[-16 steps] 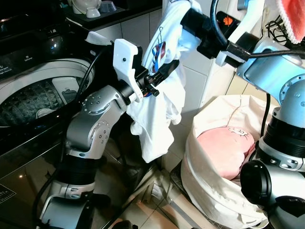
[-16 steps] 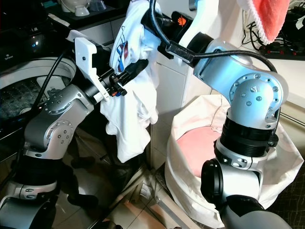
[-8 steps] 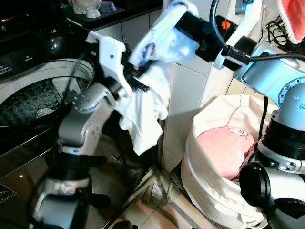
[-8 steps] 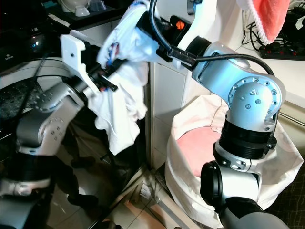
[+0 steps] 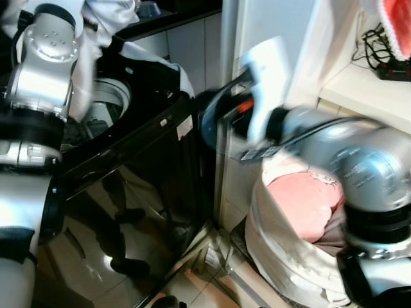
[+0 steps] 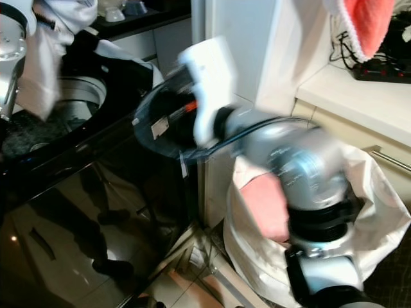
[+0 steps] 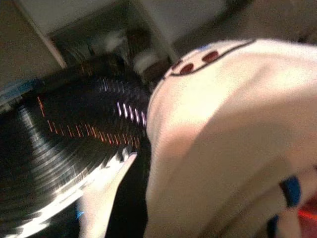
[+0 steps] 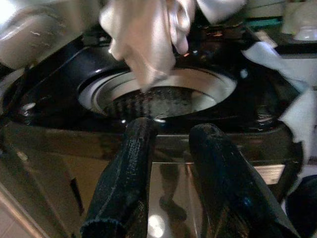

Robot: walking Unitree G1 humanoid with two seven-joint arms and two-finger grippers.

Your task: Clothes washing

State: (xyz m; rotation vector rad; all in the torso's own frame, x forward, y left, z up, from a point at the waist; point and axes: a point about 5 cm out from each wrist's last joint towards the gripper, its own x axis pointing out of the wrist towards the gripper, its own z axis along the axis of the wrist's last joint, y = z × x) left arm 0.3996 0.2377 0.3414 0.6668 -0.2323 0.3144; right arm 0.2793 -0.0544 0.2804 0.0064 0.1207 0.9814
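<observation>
Washing machine: top-loader, drum open. White garment: a second ago held between both our arms beside the machine; now hangs over the drum from our left arm, so loading is near. Laundry bag: pink item waiting. Left claw: closed on the white garment. Right claw: has let go, fingers parted, empty.

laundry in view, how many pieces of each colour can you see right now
white: 1, the white garment hanging above the washer drum
pink: 1, the pink garment in the laundry bag
coral: 1, the coral towel hanging at top right
total: 3
</observation>
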